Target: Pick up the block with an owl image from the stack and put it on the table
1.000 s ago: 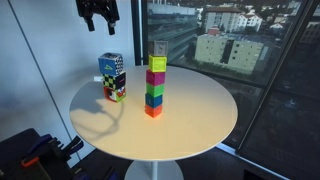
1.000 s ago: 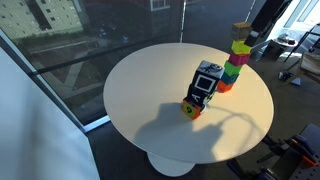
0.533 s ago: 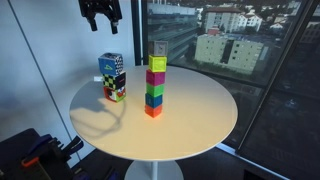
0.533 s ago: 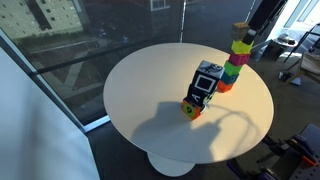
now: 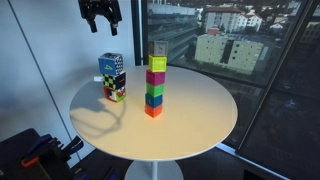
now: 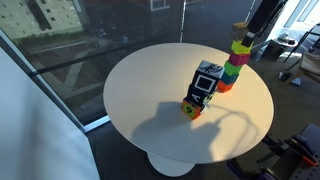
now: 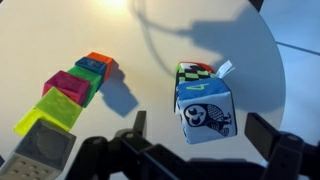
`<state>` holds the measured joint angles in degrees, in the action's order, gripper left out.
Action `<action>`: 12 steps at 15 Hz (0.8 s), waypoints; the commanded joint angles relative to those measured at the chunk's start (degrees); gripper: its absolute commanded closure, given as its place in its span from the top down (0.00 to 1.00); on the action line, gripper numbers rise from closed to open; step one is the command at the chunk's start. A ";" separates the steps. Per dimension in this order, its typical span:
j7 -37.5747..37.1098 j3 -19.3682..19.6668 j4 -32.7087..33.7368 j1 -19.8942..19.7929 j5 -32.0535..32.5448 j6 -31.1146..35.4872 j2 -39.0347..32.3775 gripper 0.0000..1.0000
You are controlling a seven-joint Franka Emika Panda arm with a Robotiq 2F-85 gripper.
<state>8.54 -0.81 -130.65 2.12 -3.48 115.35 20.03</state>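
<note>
The stack [image 5: 112, 78] of small picture-printed cubes stands near the table's edge; it also shows in an exterior view [image 6: 202, 89]. In the wrist view its top block [image 7: 206, 112] shows an owl image on a white-blue face, with a checkered cube under it. My gripper [image 5: 100, 22] hangs high above the stack, open and empty. In the wrist view its fingers [image 7: 200, 140] spread on both sides of the owl block, well apart from it. The round cream-white table [image 5: 190, 125] carries both piles.
A taller tower of plain bright cubes [image 5: 155, 85] stands near the table's middle, also seen in an exterior view [image 6: 234, 62] and the wrist view [image 7: 70, 95]. Glass windows stand on one side of the table. Dark equipment lies on the floor [image 5: 35, 155].
</note>
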 commanded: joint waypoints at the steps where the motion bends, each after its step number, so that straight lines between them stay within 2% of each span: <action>1: -1.42 -0.65 0.30 0.57 0.43 0.15 -1.04 1.00; 12: -6.98 -4.16 -0.70 1.09 4.12 6.83 -4.89 1.00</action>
<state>4.30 -4.31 -130.96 2.98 -1.47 119.99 15.95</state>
